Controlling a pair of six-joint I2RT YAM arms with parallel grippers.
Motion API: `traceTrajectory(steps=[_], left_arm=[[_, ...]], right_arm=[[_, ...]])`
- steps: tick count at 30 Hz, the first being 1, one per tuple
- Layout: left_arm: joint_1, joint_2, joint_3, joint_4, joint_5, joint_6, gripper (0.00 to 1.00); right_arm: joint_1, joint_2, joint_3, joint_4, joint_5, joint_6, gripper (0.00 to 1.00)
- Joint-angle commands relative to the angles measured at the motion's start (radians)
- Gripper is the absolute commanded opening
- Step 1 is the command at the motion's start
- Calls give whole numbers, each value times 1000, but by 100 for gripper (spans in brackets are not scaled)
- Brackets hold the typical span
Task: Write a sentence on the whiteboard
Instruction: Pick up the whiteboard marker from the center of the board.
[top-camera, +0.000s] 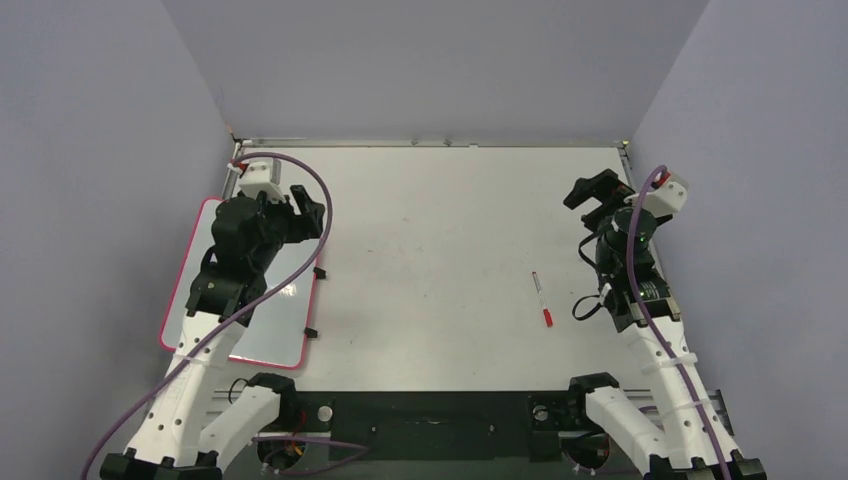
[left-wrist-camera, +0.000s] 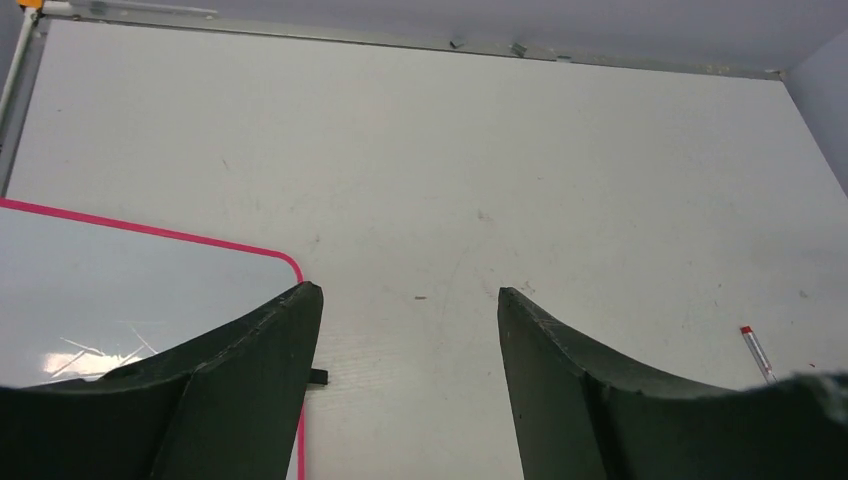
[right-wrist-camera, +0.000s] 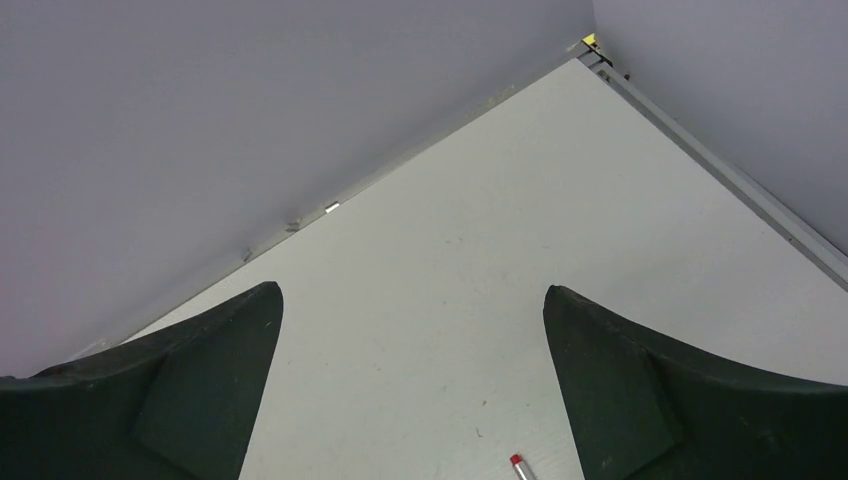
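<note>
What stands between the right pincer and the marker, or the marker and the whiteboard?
Nothing visible blocks either path. The open right pincer looks across table to the marker; table runs on to the whiteboard, where the left arm hangs over much of the board.

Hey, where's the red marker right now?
In the top view the marker lies right of centre on the table, just left of the right arm, far from the whiteboard.

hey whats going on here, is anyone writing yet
Nothing is being handled yet. The left gripper hovers open and empty by the far corner of the whiteboard, which lies on the left of the table. The right gripper hangs open too. The marker lies loose on the table's right side. The board's visible part shows no writing.
</note>
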Motion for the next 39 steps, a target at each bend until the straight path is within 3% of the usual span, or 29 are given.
traceTrajectory(steps=[1, 10, 15, 19, 31, 39], left_arm=[[-44, -10, 30, 44, 31, 21, 63], [-214, 14, 13, 7, -6, 57, 63], [-302, 46, 28, -39, -34, 88, 63], [-354, 64, 32, -62, -51, 107, 63], [-376, 24, 9, -80, -111, 123, 62], [-376, 16, 7, -83, -123, 125, 62]], right_arm=[[8, 28, 56, -78, -16, -6, 100], [24, 138, 102, -338, -60, -77, 99], [72, 209, 60, -387, -49, -46, 98], [102, 292, 38, -413, -38, -23, 92], [103, 378, -92, -397, -18, 38, 84], [103, 524, -145, -317, -86, 61, 82]])
